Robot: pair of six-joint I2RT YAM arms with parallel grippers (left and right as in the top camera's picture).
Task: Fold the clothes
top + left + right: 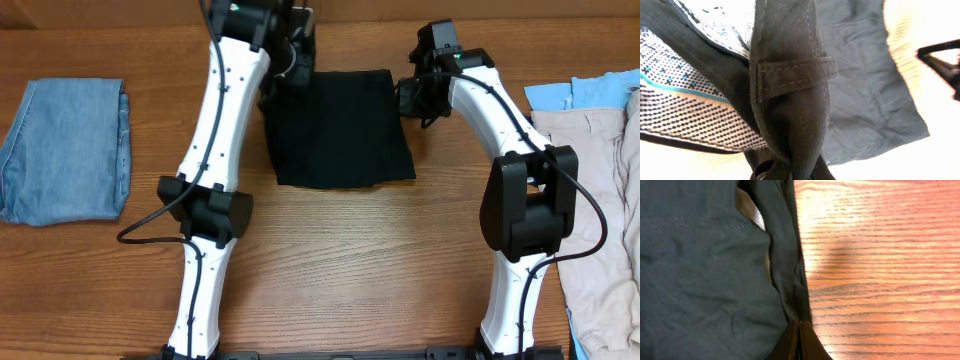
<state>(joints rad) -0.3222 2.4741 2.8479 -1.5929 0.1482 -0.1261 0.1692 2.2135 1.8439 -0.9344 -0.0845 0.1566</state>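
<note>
The black shorts [338, 130] lie folded near the table's far middle. My left gripper [290, 62] is at their far left corner, shut on the waistband, which rises with a belt loop [795, 75] and patterned lining [685, 110] in the left wrist view. My right gripper [412, 95] is at the far right corner, shut on nothing above the cloth's edge [790, 295]; its fingers [799, 340] meet over the fabric. Folded denim [65, 150] lies at the left. Beige [600, 200] and light blue [580, 92] garments lie at the right.
The wooden table [350, 260] carries both arm bases near the front edge. The beige and light blue pile reaches the right edge, close to the right arm's elbow [525, 200].
</note>
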